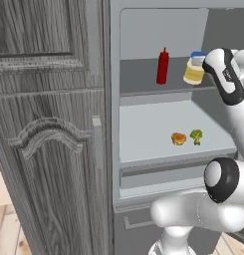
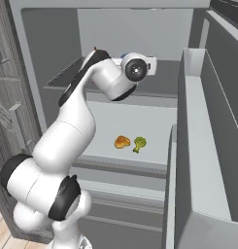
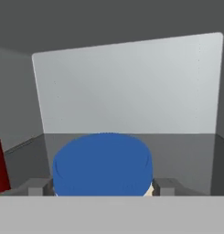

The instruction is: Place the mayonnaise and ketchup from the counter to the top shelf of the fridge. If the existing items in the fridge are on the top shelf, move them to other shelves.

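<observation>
Mayonnaise (image 3: pixel 103 163) between claw (image 3: pixel 103 186) fingers.

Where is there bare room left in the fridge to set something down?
Top shelf: free left of the ketchup; crowded at the right by the mayonnaise and gripper. Middle shelf: bare left of the two small foods.

We see a smooth, shiny red plastic ketchup bottle (image 1: pixel 163 66) and a mayonnaise jar (image 1: pixel 194 70) with a smooth blue lid (image 3: pixel 103 164). The fridge shelf (image 1: pixel 143 79) looks matt grey. The cupboard door (image 1: pixel 49 124) is grainy grey wood.
</observation>
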Controlling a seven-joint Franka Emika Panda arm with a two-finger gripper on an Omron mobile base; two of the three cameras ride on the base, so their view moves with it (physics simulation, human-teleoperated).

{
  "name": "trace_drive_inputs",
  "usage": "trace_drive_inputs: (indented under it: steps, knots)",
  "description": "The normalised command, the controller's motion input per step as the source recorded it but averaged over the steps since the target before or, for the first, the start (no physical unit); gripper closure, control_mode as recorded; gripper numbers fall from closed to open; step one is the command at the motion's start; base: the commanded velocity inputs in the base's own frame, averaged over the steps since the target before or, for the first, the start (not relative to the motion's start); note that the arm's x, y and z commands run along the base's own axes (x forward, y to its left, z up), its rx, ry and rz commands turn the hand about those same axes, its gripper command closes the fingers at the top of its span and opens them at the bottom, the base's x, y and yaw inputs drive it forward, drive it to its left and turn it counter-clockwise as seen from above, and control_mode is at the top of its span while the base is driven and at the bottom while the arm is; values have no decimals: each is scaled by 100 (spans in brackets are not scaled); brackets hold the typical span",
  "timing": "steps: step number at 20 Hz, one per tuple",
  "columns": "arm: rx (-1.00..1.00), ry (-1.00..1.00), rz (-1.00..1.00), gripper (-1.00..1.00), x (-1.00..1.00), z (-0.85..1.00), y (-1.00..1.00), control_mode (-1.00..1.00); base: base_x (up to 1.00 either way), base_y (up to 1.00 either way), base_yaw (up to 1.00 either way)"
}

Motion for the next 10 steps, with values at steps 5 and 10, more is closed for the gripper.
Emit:
trace_drive_inputs:
  steps: [5,10]
  knots:
    - [-8,0,0,-100,67,-16,0,-100,0,0,0]
    - [-2,1,0,-100,13,-1,6,-100,0,0,0]
